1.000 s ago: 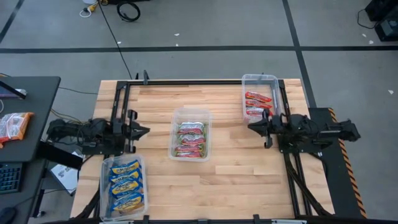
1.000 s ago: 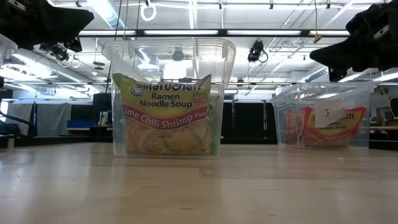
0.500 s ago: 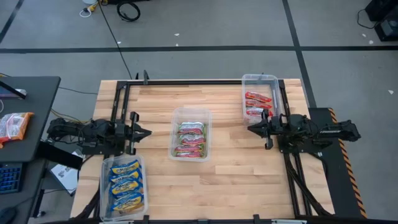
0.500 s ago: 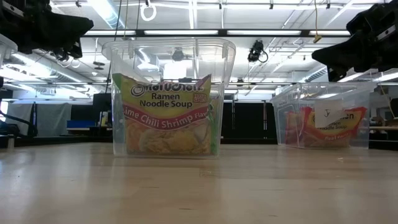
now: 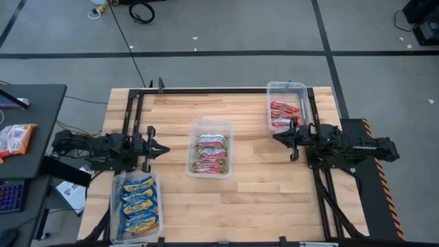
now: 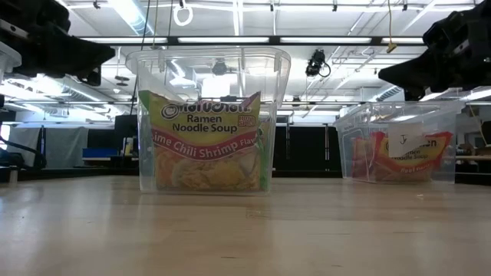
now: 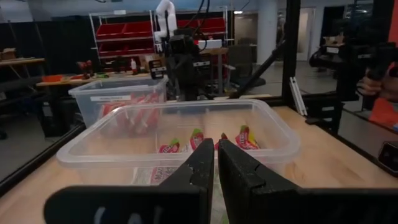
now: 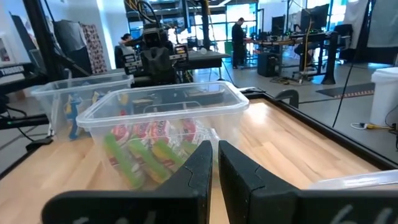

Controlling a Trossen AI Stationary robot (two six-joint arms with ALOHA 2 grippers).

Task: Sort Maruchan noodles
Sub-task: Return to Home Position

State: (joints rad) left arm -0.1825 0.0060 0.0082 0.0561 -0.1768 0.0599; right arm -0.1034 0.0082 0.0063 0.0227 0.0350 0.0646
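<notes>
At the counter's left and right edges, high view: the left pincer and the right pincer hang at mid-edge, pointing inward, apart from every tub. Blue-and-yellow packets fill the near-left tub at the near left corner. Green-pink packets lie in the centre tub. Red-and-white packets lie in the far-right tub at the far right corner. No packet shows loose on the counter. An orange packet lies off the counter, beyond its left edge; its role cannot be told.

Low view: both arms are raised above the counter. One green-pink packet stands against the centre tub's wall.

Left wrist view: the fingers are closed to a hairline gap, holding nothing.

Right wrist view: the fingers are likewise closed and empty.

Assessment: sorting appears complete; only parking the arms is left.
</notes>
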